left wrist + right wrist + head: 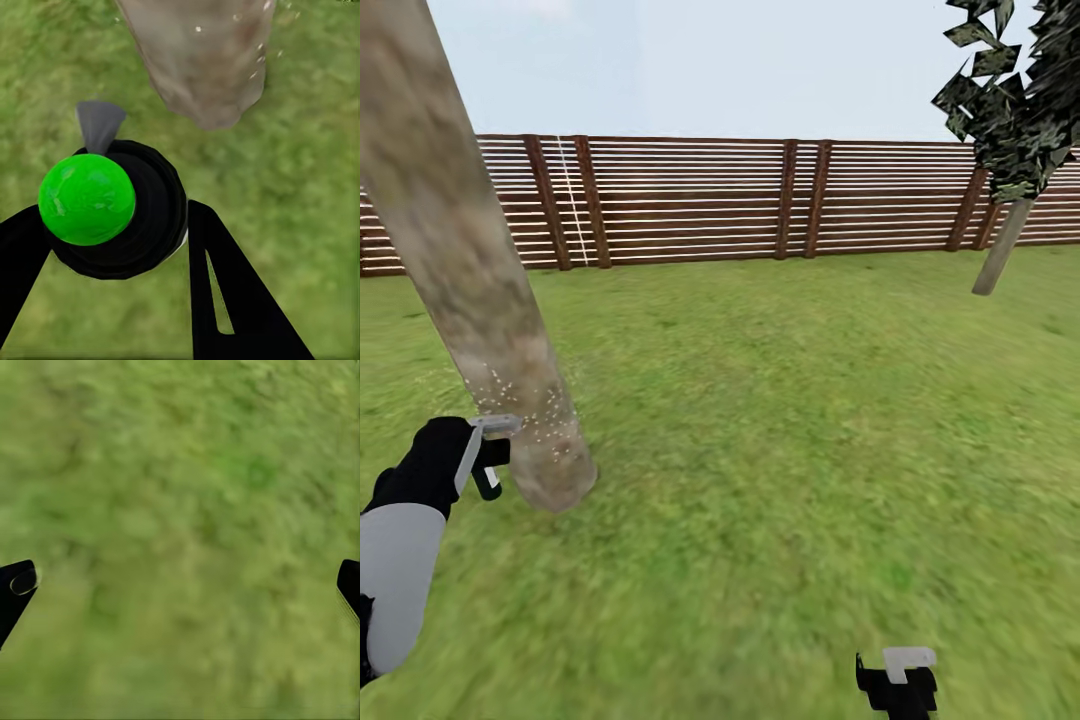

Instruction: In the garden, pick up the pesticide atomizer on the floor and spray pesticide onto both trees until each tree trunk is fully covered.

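Note:
My left gripper (112, 214) is shut on the pesticide atomizer (154, 217), a black bottle whose round top shows bright green, with a grey nozzle (99, 124) pointing at the tree trunk (202, 60). In the head view the left gripper (485, 455) sits low, right beside the foot of this thick mottled trunk (470, 280). White pesticide specks (520, 400) dot the trunk's lower part. A second tree (1000, 250) with dark foliage stands far right by the fence. My right gripper (900, 680) hangs open over grass, its fingertips (19, 585) wide apart.
The garden lawn (780, 420) stretches flat to a brown slatted fence (700, 200) at the back. The near trunk leans up and to the left, close to my left arm (400, 560). Open grass lies between the two trees.

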{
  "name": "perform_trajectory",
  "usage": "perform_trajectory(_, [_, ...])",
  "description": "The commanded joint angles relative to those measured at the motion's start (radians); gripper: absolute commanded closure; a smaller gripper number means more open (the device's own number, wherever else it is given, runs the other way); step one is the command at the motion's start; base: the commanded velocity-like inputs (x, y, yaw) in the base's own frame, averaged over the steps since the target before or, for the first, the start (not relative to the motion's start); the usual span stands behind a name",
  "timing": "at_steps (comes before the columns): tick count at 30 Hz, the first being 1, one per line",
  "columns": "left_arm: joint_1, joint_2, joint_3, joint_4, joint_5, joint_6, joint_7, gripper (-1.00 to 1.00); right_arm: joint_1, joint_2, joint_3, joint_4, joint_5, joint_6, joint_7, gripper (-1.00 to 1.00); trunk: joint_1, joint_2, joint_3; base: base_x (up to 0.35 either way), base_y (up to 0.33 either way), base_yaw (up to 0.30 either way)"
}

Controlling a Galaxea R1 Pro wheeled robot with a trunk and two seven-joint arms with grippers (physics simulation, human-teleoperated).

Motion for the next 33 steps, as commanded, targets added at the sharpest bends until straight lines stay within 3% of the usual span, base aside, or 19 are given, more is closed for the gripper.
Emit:
perform_trajectory(1, [0.000,0.000,0.000,0.000,0.000,0.000,0.000,1.00,0.000,0.000,0.000,0.000,0.000,0.000,0.000,-1.00,0.000,0.000,0.000,0.256,-0.157,0.086])
perform_trajectory(10, [0.001,-0.001,0.000,0.000,-0.002,-0.003,0.002,1.00,0.000,-0.003,0.000,0.000,0.000,0.000,0.000,-1.00,0.000,0.000,0.000,0.237,-0.175,0.006])
perform_trajectory(13, [0.001,-0.001,0.001,0.001,0.001,-0.001,0.036,1.00,0.000,-0.001,0.000,0.000,0.000,0.000,0.000,-1.00,0.000,0.000,0.000,0.118,-0.253,0.008])
perform_trajectory(22, [0.023,-0.002,0.007,0.018,0.008,-0.012,0.042,1.00,0.000,0.000,0.000,0.000,0.000,0.000,0.000,-1.00,0.000,0.000,0.000,0.074,-0.265,0.253])
perform_trajectory(25, [0.048,-0.018,0.008,0.019,0.006,-0.013,0.042,1.00,0.000,0.000,0.001,0.000,0.000,0.000,0.000,-1.00,0.000,0.000,0.000,0.223,-0.204,0.263])
perform_trajectory(33, [0.063,-0.030,0.008,0.040,0.008,-0.014,0.042,1.00,0.000,0.000,0.001,0.000,0.000,0.000,0.000,-1.00,0.000,0.000,0.000,0.212,-0.162,0.083])
